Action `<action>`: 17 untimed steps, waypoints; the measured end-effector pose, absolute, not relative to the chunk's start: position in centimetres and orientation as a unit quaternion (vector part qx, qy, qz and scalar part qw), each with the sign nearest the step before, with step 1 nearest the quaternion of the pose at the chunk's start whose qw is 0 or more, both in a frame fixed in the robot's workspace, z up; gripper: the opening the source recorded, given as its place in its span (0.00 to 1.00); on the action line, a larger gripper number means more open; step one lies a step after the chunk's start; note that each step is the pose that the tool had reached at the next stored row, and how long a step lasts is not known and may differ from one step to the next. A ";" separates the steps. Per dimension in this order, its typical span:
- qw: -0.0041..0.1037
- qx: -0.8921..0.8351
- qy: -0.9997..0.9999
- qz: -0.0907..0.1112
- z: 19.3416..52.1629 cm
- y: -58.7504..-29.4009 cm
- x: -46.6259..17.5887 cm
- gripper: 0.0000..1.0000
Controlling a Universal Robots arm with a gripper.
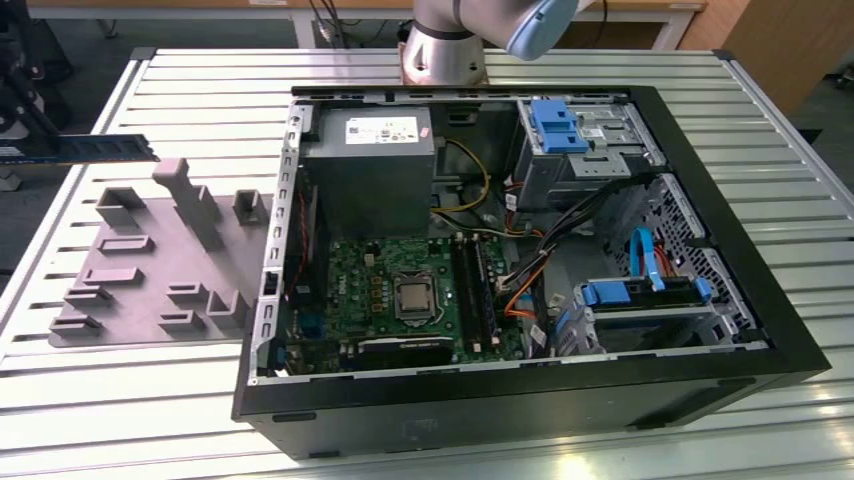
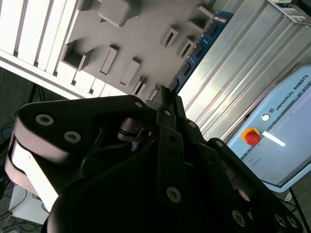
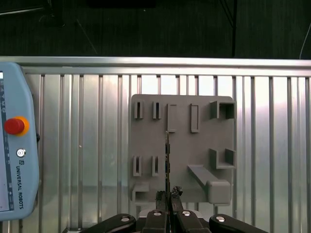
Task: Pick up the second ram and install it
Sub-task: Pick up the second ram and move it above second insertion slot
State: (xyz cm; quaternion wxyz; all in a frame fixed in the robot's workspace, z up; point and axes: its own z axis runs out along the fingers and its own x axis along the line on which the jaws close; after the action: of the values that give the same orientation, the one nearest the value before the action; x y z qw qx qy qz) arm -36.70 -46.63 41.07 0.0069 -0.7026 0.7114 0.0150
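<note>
The second ram, a thin dark blue-green stick, hangs in the air at the exterior view's far left, above the table edge beside the grey fixture plate. In the first wrist view my gripper is shut on the ram, seen edge-on over the fixture plate. In the second wrist view the ram sticks out from the gripper, its black chips showing. The open computer case lies to the exterior view's right, with the motherboard and its long black slots.
The arm's base stands behind the case. A teach pendant with a red stop button lies on the slatted metal table beside the fixture plate. Blue drive brackets, the power supply and loose cables fill the case.
</note>
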 end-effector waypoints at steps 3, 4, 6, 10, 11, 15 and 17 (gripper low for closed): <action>0.007 -0.703 0.711 0.015 41.1 -46.6 -36.6 0.14; 0.007 -0.703 0.711 0.015 41.1 -46.6 -36.6 0.14; 0.007 -0.703 0.711 0.015 41.1 -46.6 -36.5 0.14; 0.007 -0.703 0.711 0.015 41.1 -46.6 -36.4 0.14; 0.007 -0.703 0.711 0.015 41.1 -46.6 -36.3 0.14; 0.007 -0.703 0.711 0.015 41.1 -46.6 -36.1 0.14; 0.007 -0.703 0.711 0.015 41.1 -46.6 -36.0 0.14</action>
State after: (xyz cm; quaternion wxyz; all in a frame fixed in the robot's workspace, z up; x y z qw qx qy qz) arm -36.03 -46.63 41.07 0.0069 -0.7026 0.7114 0.0150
